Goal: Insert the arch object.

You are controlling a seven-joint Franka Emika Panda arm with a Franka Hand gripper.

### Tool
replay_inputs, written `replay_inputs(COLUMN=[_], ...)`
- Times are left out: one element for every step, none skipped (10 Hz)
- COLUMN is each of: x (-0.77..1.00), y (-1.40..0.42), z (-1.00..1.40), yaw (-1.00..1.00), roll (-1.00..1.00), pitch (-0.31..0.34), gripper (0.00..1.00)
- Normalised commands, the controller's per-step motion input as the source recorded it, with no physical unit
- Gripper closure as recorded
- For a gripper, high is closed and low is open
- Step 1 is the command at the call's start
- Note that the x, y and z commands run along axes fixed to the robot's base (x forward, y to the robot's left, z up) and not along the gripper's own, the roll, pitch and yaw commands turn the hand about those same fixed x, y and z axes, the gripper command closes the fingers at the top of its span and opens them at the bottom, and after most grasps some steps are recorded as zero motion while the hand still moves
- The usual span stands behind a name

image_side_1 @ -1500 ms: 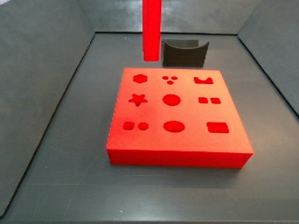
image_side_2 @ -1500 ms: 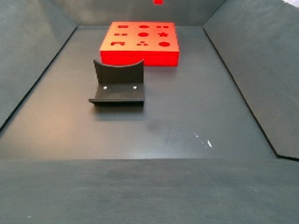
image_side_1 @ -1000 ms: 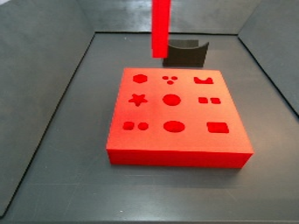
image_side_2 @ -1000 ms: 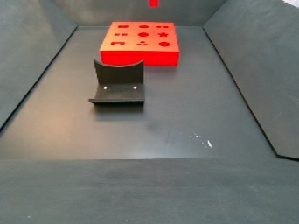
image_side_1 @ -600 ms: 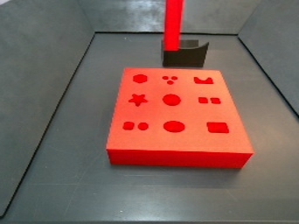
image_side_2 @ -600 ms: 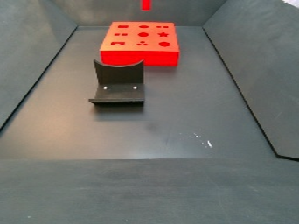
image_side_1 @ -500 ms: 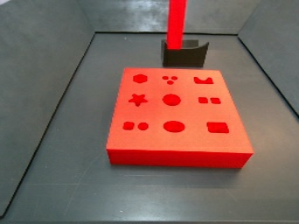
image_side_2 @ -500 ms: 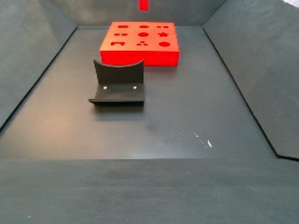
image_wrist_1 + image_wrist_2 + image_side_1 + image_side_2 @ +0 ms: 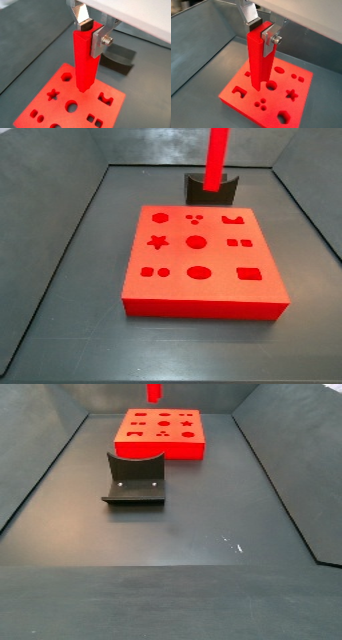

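My gripper (image 9: pixel 90 37) is shut on the top of a long red bar, the arch piece (image 9: pixel 83 65), and holds it upright above the red block (image 9: pixel 50 111). Both wrist views show the grip (image 9: pixel 262 32); the piece (image 9: pixel 256 60) hangs over the block (image 9: pixel 301 75), its lower end near the middle holes. The arch-shaped hole (image 9: pixel 105 98) lies to one side of the bar's tip and also shows in a wrist view (image 9: pixel 236 91). In a side view the bar (image 9: pixel 215 158) hangs above the block's far edge (image 9: pixel 201 258), the arch hole (image 9: pixel 235 219) below it. The gripper itself is out of both side views.
The dark fixture (image 9: pixel 211 190) stands just behind the block, and shows in a side view (image 9: pixel 134 479) and a wrist view (image 9: pixel 120 57). Grey walls ring the dark floor (image 9: pixel 174 564). The block (image 9: pixel 160 432) sits at one end of the bin.
The gripper has carried the red bar sideways over the block's far edge, toward the side with the arch hole. The block and fixture have not moved.
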Motion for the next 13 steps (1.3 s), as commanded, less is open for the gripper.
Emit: replay_inputs(x=[0.29,0.49,0.58,0.64,0.63,0.61,0.5,0.47,0.37,0.2,0.09,0.09,0.07], y=[0.04,0.05,0.08,0.09,0.03,0.0,0.0,0.0,0.0,0.03,0.13,0.04,0.0], z=[-0.09,-0.08,-0.22,-0.35,-0.32,-0.3,-0.21,-0.13,-0.05,-0.02,0.0,0.0,0.0], yaw=[-0.82,-0.63,-0.58,-0.53,-0.51,-0.47,-0.39,-0.33,-0.29,-0.19,-0.38,-0.62,-0.71], roll=[0.0,0.05,0.11,0.18,0.29,0.41,0.33,0.19,0.01,-0.06,-0.3,-0.31,-0.24], pitch=[0.0,0.0,0.0,0.0,-0.006,-0.049,-0.081,-0.107,-0.13,-0.127,-0.199,-0.241,-0.247], gripper=[1.0,1.0,1.0,1.0,1.0,1.0,1.0,1.0,1.0,1.0,1.0,1.0,1.0])
